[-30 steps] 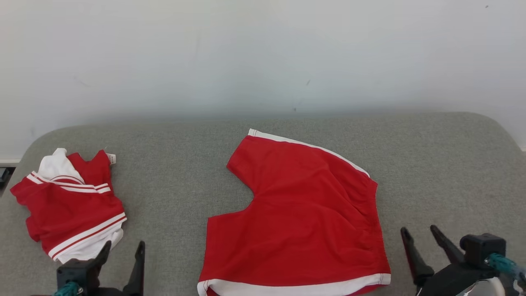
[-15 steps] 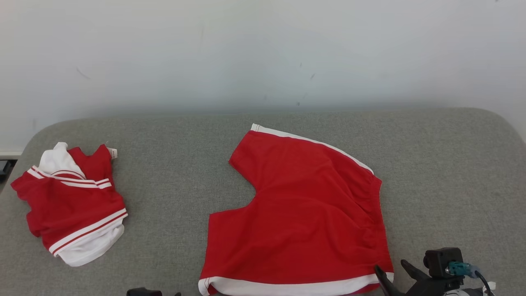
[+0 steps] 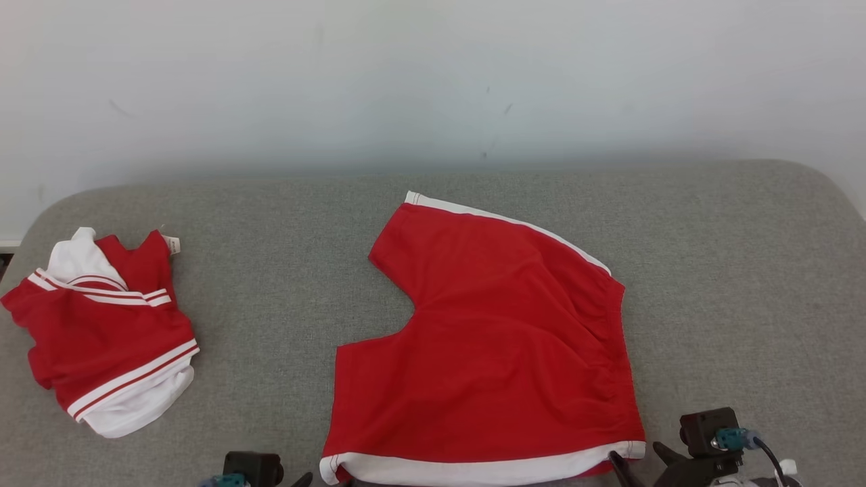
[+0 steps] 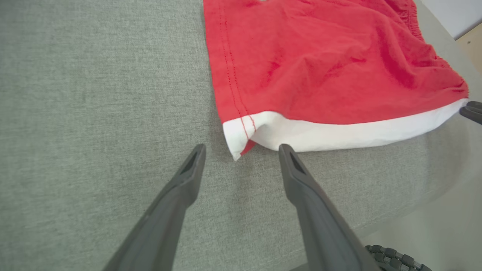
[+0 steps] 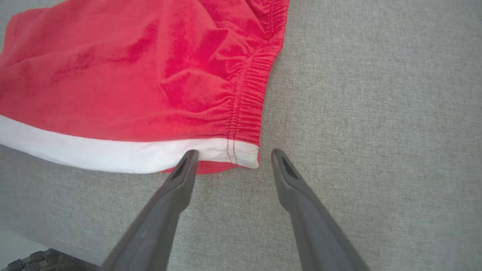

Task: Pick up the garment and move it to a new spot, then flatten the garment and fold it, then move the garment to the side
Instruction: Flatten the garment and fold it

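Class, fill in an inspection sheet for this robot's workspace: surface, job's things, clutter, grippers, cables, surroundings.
Surface: grey fabric pad, rounded far corners.
Job's things: red shorts with white hems, spread flat at centre.
Clutter: bunched red-and-white garment at far left, apart from the shorts.
Grippers: left gripper open at the shorts' near left corner; right gripper open at the near right corner; neither holds cloth.
Cables: dark cable with teal plug at the right wrist.
Surroundings: white wall behind, faint scuffs.
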